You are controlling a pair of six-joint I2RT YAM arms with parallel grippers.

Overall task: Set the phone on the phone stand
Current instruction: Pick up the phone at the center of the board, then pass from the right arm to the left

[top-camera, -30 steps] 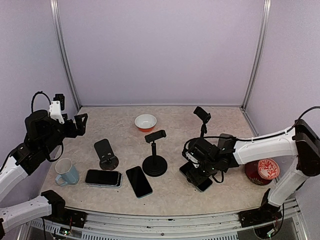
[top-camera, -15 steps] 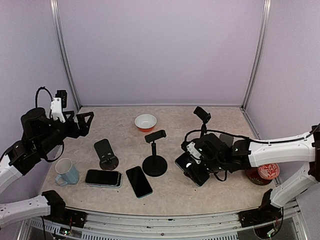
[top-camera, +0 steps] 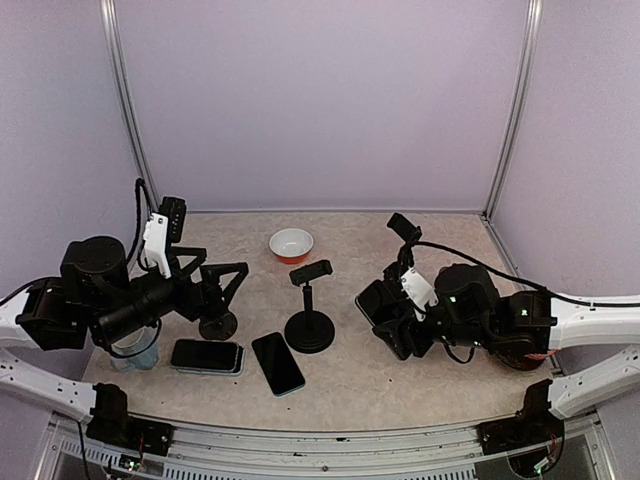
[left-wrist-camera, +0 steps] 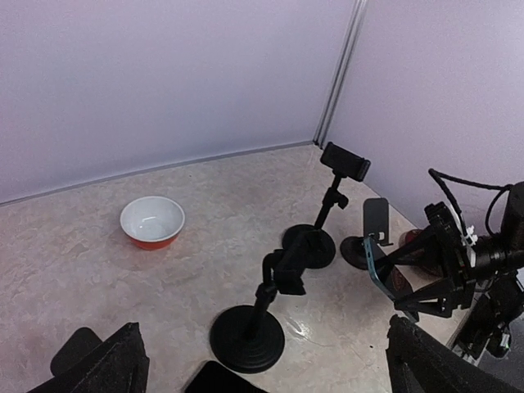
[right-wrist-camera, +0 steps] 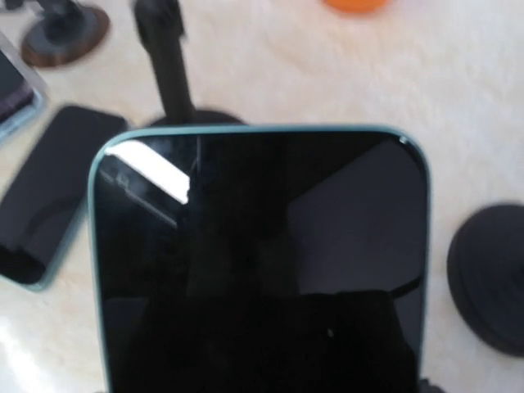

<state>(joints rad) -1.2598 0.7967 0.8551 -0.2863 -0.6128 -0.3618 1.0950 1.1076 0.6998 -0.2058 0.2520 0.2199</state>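
A black phone with a teal rim [top-camera: 374, 301] hangs above the table, tilted, with my right gripper [top-camera: 397, 328] shut on its lower part. Its dark screen [right-wrist-camera: 262, 246] fills the right wrist view and hides the fingers there. Left of it stands the black phone stand [top-camera: 309, 322] on a round base, its clamp [top-camera: 311, 272] empty; the stand [left-wrist-camera: 260, 304] also shows in the left wrist view. My left gripper [top-camera: 214, 276] is open over the left part of the table, holding nothing.
A second stand [top-camera: 405, 236] rises at the back right, and a flat-backed one [top-camera: 214, 318] sits under my left gripper. One phone [top-camera: 277, 362] and a stacked pair [top-camera: 207, 355] lie near the front. A red-and-white bowl [top-camera: 291, 244] sits behind.
My right gripper has lifted the phone off the table and carried it up and slightly left. The left arm has swung in from the left wall toward the middle, jaws still open.
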